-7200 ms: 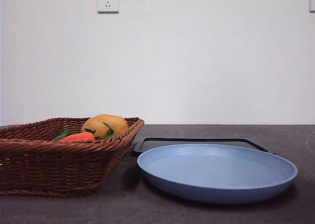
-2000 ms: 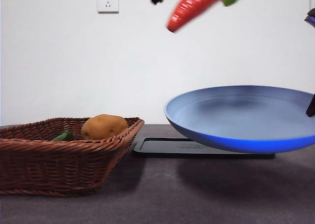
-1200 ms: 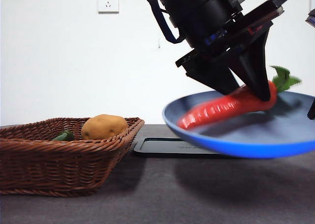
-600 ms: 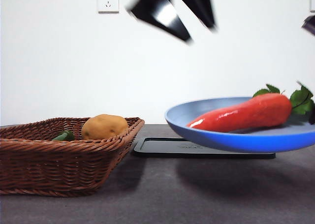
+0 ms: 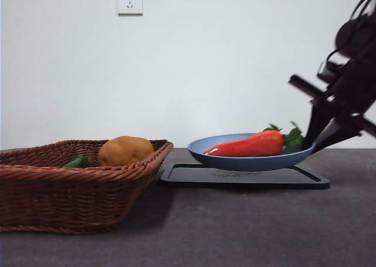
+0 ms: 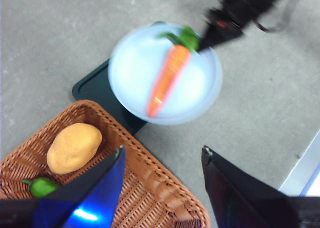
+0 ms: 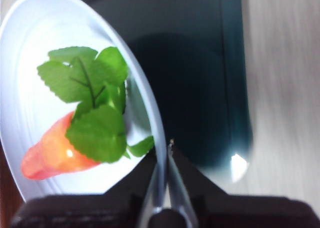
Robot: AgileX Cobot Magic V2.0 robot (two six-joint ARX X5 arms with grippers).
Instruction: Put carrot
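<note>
The orange-red carrot (image 5: 249, 145) lies on the blue plate (image 5: 235, 161), its green leaves toward the right gripper. The plate is low over the black tray (image 5: 247, 178); I cannot tell if it touches. My right gripper (image 5: 314, 145) is shut on the plate's rim at the right; in the right wrist view the jaws (image 7: 162, 163) pinch the rim beside the carrot (image 7: 50, 153). My left gripper (image 6: 162, 150) is open and empty, high above the basket, out of the front view. From there I see the carrot (image 6: 167, 80), the plate (image 6: 130, 62) and the right gripper (image 6: 215, 30).
A brown wicker basket (image 5: 70, 191) stands at the left with a yellow-brown potato (image 5: 124, 151) and a small green vegetable (image 5: 75, 161) in it. A white wall with a socket is behind the table.
The left gripper let the carrot go onto the plate and rose out of the front view. The right gripper has lowered the plate with the carrot to just over the black tray.
</note>
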